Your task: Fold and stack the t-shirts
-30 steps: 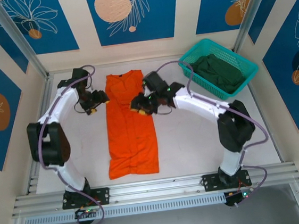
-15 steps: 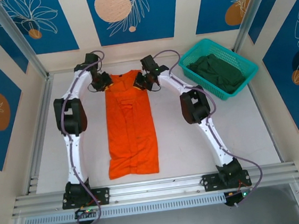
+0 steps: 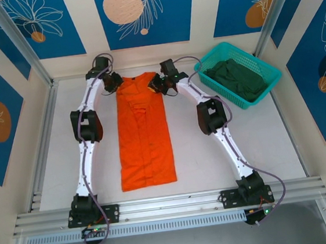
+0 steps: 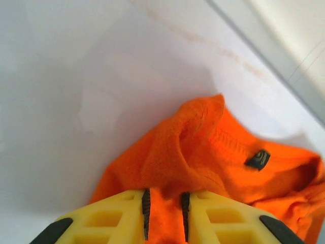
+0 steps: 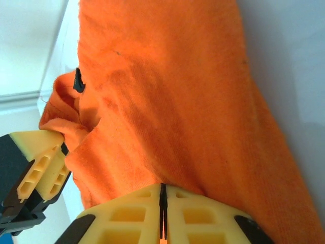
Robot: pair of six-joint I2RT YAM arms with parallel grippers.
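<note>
left gripper [image 4: 165, 203]: collar-side fold is between parted yellow ribbed jaws | bright orange soft cloth t-shirt [image 3: 144, 135]: laid flat as a long strip on white table [image 3: 195, 153], bare surface left either side | right gripper [image 5: 162, 190]: other shoulder is pinched by closed jaws | dark green cloth t-shirt [image 3: 237, 76]: crumpled inside teal plastic mesh basket [image 3: 265, 66], far right

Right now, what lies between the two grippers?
The orange t-shirt: its collar end, pinched by the right gripper, in the top view.
</note>
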